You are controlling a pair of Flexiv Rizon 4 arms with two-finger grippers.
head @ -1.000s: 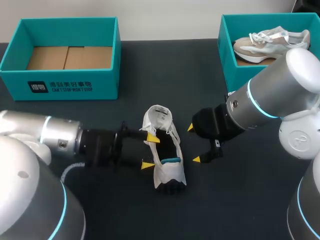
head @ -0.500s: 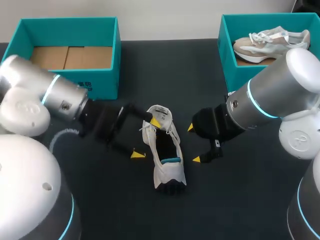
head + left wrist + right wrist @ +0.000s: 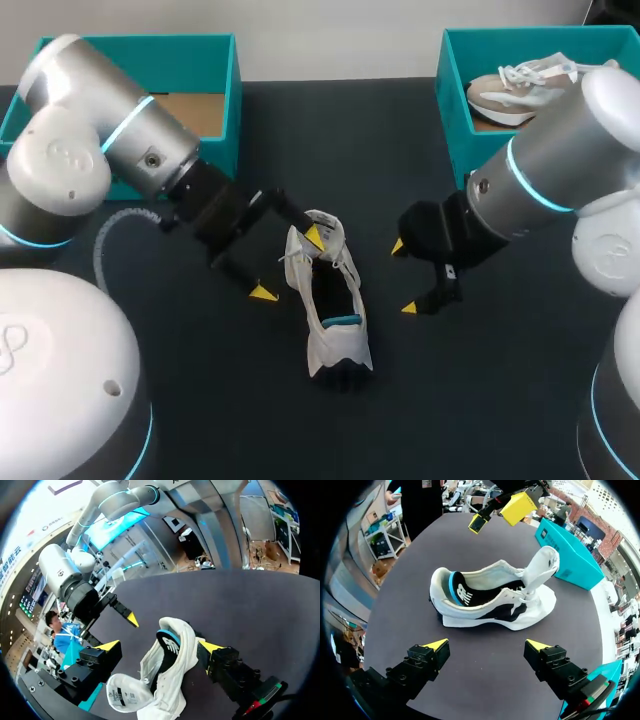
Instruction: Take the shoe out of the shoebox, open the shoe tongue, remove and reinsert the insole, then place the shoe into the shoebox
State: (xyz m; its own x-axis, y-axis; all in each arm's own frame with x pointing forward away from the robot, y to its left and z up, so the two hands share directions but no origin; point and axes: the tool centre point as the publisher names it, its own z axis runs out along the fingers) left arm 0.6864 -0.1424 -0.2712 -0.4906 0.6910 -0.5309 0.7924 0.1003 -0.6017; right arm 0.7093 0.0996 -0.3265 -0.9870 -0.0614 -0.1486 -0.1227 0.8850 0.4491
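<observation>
I read this as a robotics lab work cell. My two silver arms, the left arm (image 3: pixel 110 130) and the right arm (image 3: pixel 560 170), each ringed with blue light at a joint, lean in over a plain dark surface (image 3: pixel 480 400). The things on it look staged for a trial: a teal left shoebox (image 3: pixel 140 165), a matching right shoebox (image 3: pixel 452 95), and a white shoe (image 3: pixel 330 300) between them.
</observation>
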